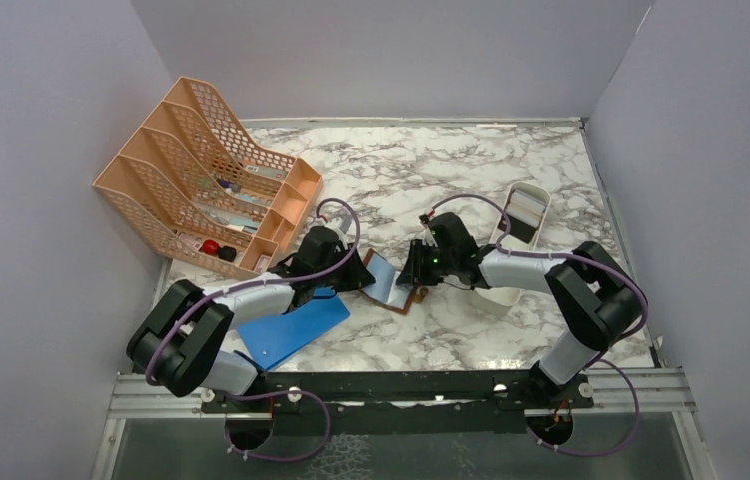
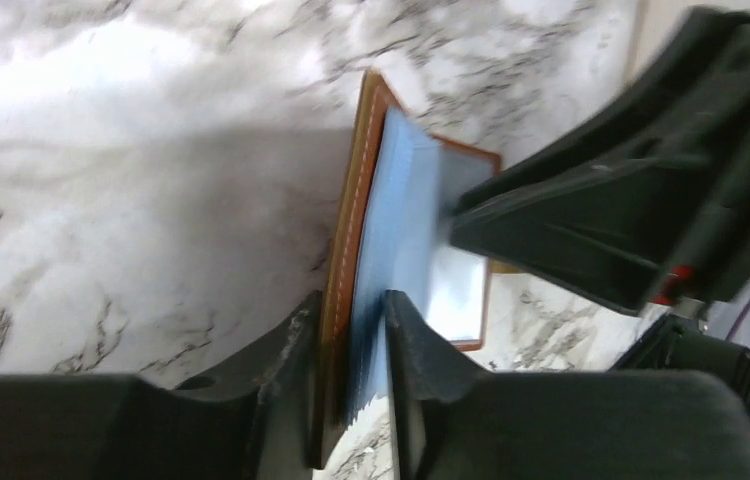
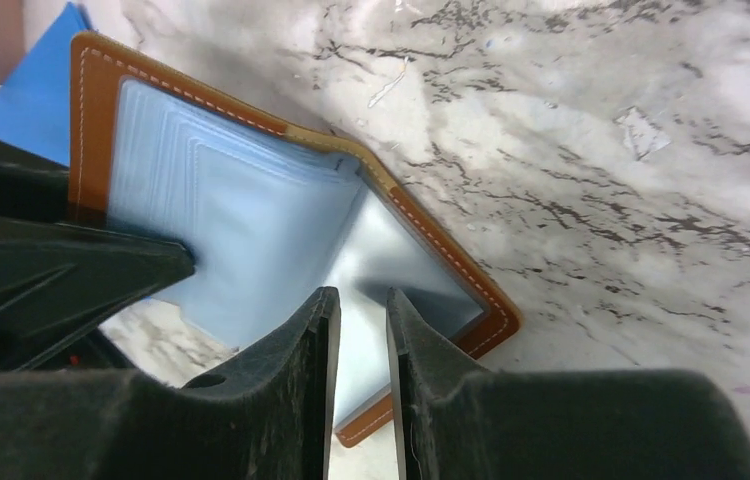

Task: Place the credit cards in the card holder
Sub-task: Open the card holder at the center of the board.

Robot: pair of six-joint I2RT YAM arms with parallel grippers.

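Observation:
The card holder (image 1: 391,282), a brown leather wallet with pale blue plastic sleeves, lies open on the marble between the arms. My left gripper (image 1: 351,275) is shut on its raised left flap, leather and sleeves between the fingers (image 2: 291,350). My right gripper (image 1: 414,272) has its jaws almost together with nothing between them, tips on the right half's sleeve (image 3: 401,260). A pale card (image 1: 528,203) and a dark card (image 1: 521,229) lie in the white tray, behind the right arm.
A white oblong tray (image 1: 543,195) stands at the back right. An orange mesh rack (image 1: 206,175) with small items stands at the back left. A large bright blue board (image 1: 293,325) lies under the left arm and also shows in the right wrist view (image 3: 31,95).

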